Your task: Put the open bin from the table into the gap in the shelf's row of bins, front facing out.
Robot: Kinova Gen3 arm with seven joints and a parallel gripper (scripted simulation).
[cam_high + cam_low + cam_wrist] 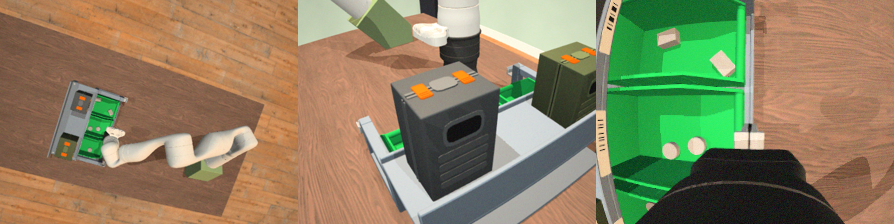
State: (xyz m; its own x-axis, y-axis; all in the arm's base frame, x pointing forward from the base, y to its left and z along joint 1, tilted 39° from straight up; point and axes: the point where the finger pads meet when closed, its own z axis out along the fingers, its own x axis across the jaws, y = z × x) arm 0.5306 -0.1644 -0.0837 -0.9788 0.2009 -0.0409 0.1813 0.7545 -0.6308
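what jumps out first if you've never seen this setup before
The row of three bright green bins in the grey shelf on the brown table, seen from above, small parts lying in them. Next, the dark grey box with orange clips on the shelf's upper board, close in the exterior view, an olive box to its right. The white arm reaches in, its shut gripper at the shelf's front edge.

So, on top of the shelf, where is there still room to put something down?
Between the grey box and the olive box, the top board is bare. The green bins beside it fill their row side by side, and the shut claw sits at their front edge, so that side is crowded.
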